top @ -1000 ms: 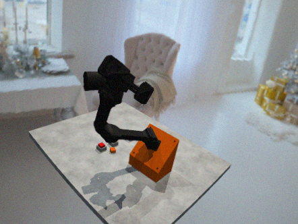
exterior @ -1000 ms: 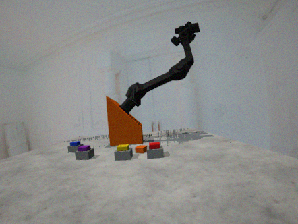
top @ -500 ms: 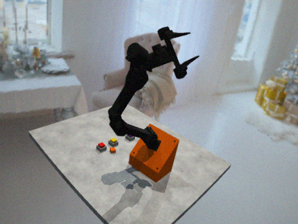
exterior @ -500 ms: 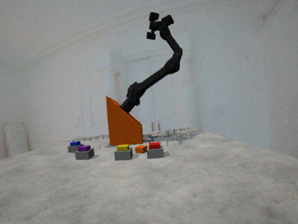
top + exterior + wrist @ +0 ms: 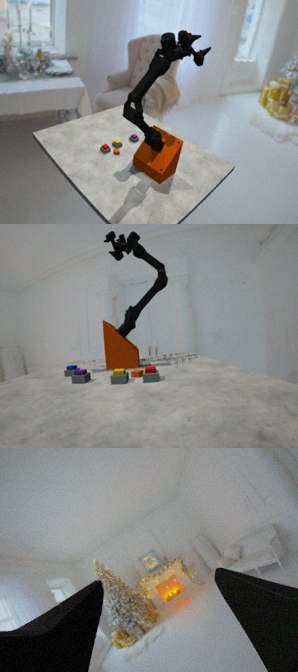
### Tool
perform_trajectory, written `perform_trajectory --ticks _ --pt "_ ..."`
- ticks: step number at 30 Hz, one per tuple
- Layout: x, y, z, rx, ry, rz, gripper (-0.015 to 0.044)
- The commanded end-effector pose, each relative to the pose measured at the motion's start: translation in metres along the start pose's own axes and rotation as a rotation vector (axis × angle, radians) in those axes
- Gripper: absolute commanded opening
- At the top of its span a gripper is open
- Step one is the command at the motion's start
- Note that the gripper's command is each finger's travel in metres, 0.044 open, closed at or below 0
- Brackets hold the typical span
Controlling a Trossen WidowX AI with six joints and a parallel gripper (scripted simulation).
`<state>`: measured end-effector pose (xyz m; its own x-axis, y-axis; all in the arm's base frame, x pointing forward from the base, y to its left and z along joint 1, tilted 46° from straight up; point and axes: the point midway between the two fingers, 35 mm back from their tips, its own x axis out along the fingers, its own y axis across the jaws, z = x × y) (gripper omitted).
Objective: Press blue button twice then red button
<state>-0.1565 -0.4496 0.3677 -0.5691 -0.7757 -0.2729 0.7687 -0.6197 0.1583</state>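
Exterior view, left to right: blue button (image 5: 71, 368) far left at the back, purple button (image 5: 80, 372) just beside it, yellow button (image 5: 118, 372), orange block (image 5: 137, 373), red button (image 5: 150, 370). Gripper (image 5: 114, 246) raised high above, well apart from all 4 buttons, jaws wide, holding nothing.

Block (image 5: 137, 373) between two buttons (image 5: 119, 376)

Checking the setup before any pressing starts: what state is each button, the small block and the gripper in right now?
Blue button on grey base: raised, untouched.
Purple button on grey base: raised, untouched.
Yellow button on grey base: raised, untouched.
Red button on grey base: raised, untouched.
Small orange block: resting on the table between yellow and red buttons.
Black gripper: jaws open, empty, high above the table.
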Motion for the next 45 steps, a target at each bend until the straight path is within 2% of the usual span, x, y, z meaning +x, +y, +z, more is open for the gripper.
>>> perform_trajectory --ticks 1,7,14,21,29,38,44,45 --pt "0.019 0.031 -0.067 -0.185 0.168 0.084 0.0400" --pt "0.026 0.071 -0.169 -0.463 0.404 0.242 0.0400" --pt "0.005 0.100 -0.293 -0.780 0.674 0.471 0.0400" --pt "-0.046 0.104 -0.411 -1.076 0.945 0.750 0.0400" --pt "-0.134 0.072 -0.527 -1.354 1.279 1.135 0.0400" --pt "-0.252 -0.008 -0.604 -1.492 1.711 1.626 0.0400" --pt "-0.261 -0.016 -0.607 -1.490 1.748 1.664 0.0400" --pt "-0.262 -0.017 -0.610 -1.490 1.748 1.664 0.0374"
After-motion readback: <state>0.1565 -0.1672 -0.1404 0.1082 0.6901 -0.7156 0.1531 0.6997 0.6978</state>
